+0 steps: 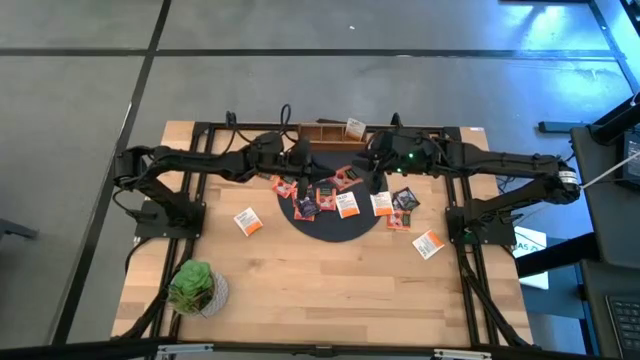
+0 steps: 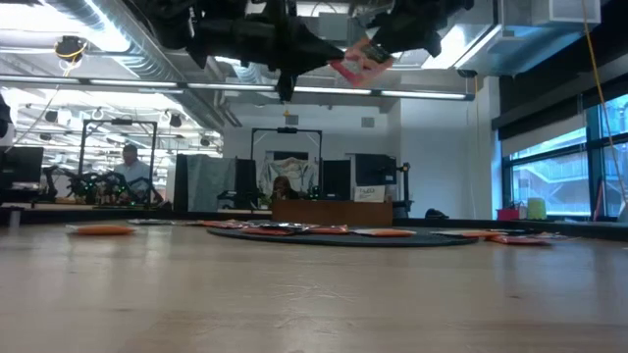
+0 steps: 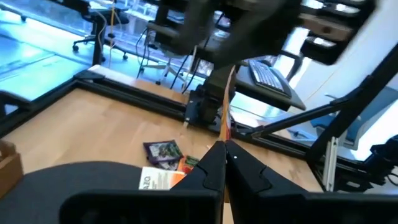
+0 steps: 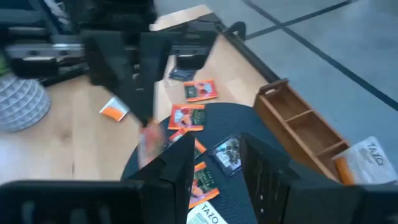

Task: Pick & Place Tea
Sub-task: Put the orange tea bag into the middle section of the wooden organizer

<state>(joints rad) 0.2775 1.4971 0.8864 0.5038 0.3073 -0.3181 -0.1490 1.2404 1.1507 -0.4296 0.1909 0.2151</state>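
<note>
So far, I count one packet (image 1: 355,127) in the wooden tray (image 1: 325,133) at 12 o'clock on the desk (image 1: 320,290); that looks like the only one placed. Most tea lies on and around the black mat (image 1: 335,225), strays at 9 and 4 o'clock. The left gripper (image 3: 224,146), jaws pressed together, pinches a red packet (image 2: 361,61) aloft. The right gripper (image 4: 214,168) hovers over the mat, jaws half spread, empty. Most of the job remains.
</note>
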